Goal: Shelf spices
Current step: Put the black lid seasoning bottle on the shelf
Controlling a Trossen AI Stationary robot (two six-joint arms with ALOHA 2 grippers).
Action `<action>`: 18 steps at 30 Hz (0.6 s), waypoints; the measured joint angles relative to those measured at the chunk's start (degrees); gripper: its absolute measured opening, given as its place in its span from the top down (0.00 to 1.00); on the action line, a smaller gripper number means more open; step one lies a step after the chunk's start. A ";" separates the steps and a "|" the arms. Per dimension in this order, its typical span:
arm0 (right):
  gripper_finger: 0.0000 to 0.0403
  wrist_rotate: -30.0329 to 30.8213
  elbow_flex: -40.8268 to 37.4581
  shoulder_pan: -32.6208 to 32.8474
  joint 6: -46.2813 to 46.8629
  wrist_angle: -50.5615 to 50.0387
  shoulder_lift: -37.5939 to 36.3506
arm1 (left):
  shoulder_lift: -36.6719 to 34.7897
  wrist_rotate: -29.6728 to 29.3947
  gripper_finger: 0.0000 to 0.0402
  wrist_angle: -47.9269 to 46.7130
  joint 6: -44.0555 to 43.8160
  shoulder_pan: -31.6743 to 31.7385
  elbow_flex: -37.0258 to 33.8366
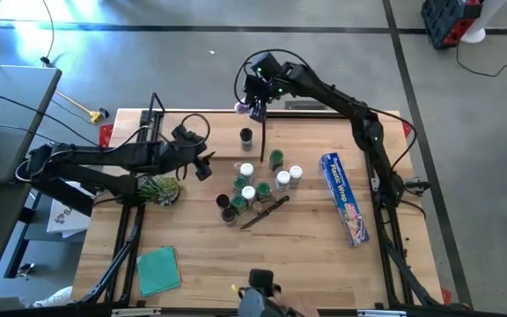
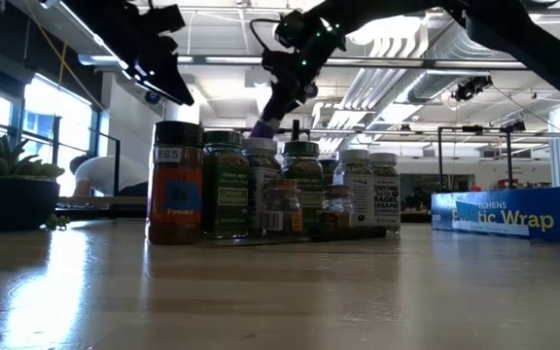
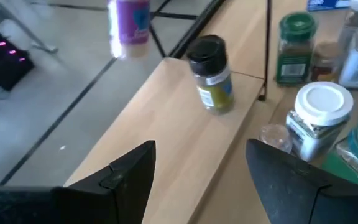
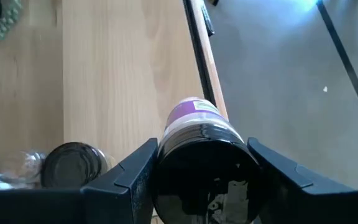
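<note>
My right gripper [image 1: 253, 104] hangs over the table's far edge, shut on a spice jar [image 4: 194, 121] with a purple label and a black cap. A black-capped jar [image 3: 211, 74] stands upright on the pale shelf plank [image 3: 166, 130], near a thin black rod [image 3: 267, 50]. Several more spice jars [image 1: 258, 187] stand clustered at mid-table, with white, green and black caps. My left gripper [image 3: 204, 180] is open above the plank left of the cluster, pointing toward the black-capped jar and touching nothing. My right gripper pinches the purple-labelled jar between its two fingers at the black cap end [image 4: 166, 165]. The fingers slant down along the jar's sides. The jar is lifted clear and tilted, its cap toward the wrist and its bottom [image 2: 261, 129] pointing down and away.
A long blue plastic-wrap box [image 1: 346, 198] lies at the right. A dark-handled knife [image 1: 267, 211] lies in front of the jar cluster. A small green plant [image 1: 158, 187] sits under my left arm, and a green cloth [image 1: 158, 269] lies at the near left.
</note>
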 joint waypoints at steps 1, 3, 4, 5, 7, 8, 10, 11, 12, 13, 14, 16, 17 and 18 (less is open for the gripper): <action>0.52 0.24 0.00 0.00 -0.78 0.26 0.39 | 0.51 1.71 0.39 1.49 0.93 1.01 0.00; 0.52 0.24 0.00 -0.14 -1.73 0.35 1.14 | 1.35 5.25 0.39 4.34 2.64 3.45 0.00; 0.52 0.18 0.00 -0.21 -1.75 0.50 1.74 | 1.73 6.87 0.39 5.94 3.22 4.86 0.00; 0.52 0.37 0.00 -0.33 -1.77 0.53 2.33 | 2.10 8.43 0.39 7.46 4.07 6.31 0.00; 0.52 0.49 0.00 -0.37 -1.77 -0.66 3.50 | 3.00 10.74 0.39 9.74 4.88 9.36 0.00; 0.52 0.60 0.00 -0.39 -1.76 -1.58 3.89 | 3.60 11.43 0.39 11.04 5.12 10.90 0.00; 0.52 0.64 -0.02 -0.33 -1.77 -2.69 4.28 | 4.99 12.28 0.39 12.93 5.56 13.95 0.00; 0.52 0.61 -0.02 -0.26 -1.77 -2.75 4.29 | 5.86 12.96 0.39 14.49 5.63 15.38 0.00; 0.52 0.54 0.00 -0.24 -1.75 -2.75 4.28 | 6.98 14.00 0.39 16.14 5.73 16.75 0.00; 0.52 0.53 0.00 -0.20 -1.72 -2.78 4.27 | 8.22 15.57 0.39 17.62 6.04 18.11 0.00; 0.52 0.50 0.00 -0.16 -1.58 -2.76 4.27 | 9.65 17.39 0.39 19.28 6.56 19.36 0.00; 0.52 0.46 0.00 -0.07 -1.28 -2.73 4.29 | 13.01 20.34 0.39 23.95 8.15 21.71 0.00; 0.52 0.44 0.00 0.03 -1.29 -2.74 4.29 | 14.73 21.42 0.39 25.87 9.17 22.95 0.00; 0.52 0.42 0.00 0.16 -1.27 -2.72 4.27 | 16.41 22.33 0.39 27.55 10.11 24.25 0.00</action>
